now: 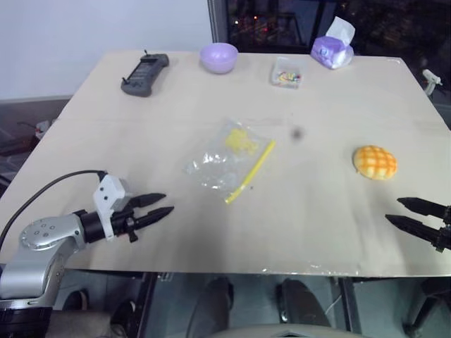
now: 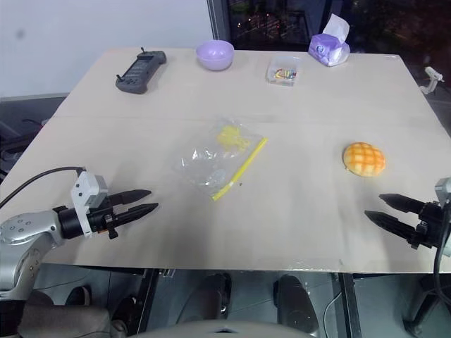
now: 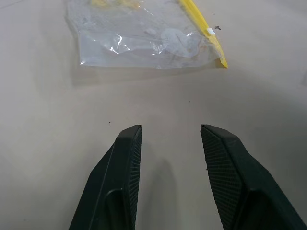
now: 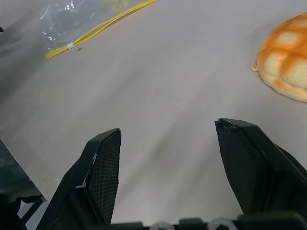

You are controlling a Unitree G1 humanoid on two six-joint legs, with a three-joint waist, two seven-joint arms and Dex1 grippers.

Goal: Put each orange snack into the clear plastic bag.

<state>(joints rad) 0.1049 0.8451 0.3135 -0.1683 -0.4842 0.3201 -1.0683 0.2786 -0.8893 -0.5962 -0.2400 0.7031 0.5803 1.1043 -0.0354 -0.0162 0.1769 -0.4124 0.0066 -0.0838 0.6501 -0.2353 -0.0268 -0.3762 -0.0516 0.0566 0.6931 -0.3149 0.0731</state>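
Clear plastic bag [image 1: 227,159] lies flat at centre of the surface [image 1: 331,105], yellow strip toward 3 o'clock; orange snack [image 1: 375,162] sits well apart at 3 o'clock; left pincer [image 1: 161,205] at 8 o'clock, parted, empty; right pincer [image 1: 403,213] at 4 o'clock, parted, empty.

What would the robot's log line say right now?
bun: on table, untouched | bag: flat, mid-table | left tool: open, empty | right tool: open, empty, near bun

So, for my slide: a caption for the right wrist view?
Open right end effector above the table, scored golden-orange bun ahead, crinkly clear plastic bag beyond.
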